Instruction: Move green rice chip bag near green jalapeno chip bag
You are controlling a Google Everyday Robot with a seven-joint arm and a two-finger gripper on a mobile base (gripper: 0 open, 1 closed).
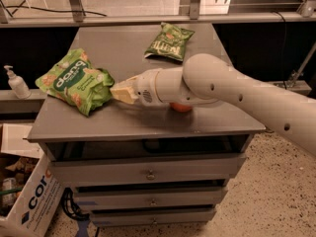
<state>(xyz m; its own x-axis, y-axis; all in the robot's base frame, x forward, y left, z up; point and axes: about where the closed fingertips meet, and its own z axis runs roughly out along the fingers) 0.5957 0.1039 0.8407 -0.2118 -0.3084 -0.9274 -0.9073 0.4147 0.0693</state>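
Note:
The green rice chip bag (74, 80), light green and puffy with a dark oval logo, lies on the left of the grey cabinet top (148, 125). The green jalapeno chip bag (169, 42), smaller and darker, lies at the back centre. My gripper (122, 91) comes in from the right on the white arm (222, 90). Its cream tip is at the rice bag's right edge, touching or almost touching it. The two bags are far apart.
An orange round object (181, 107) shows under the arm near the cabinet's front. A soap bottle (16, 83) stands on a ledge to the left. A cardboard box (29, 201) sits on the floor at lower left. Drawers (150, 172) face the front.

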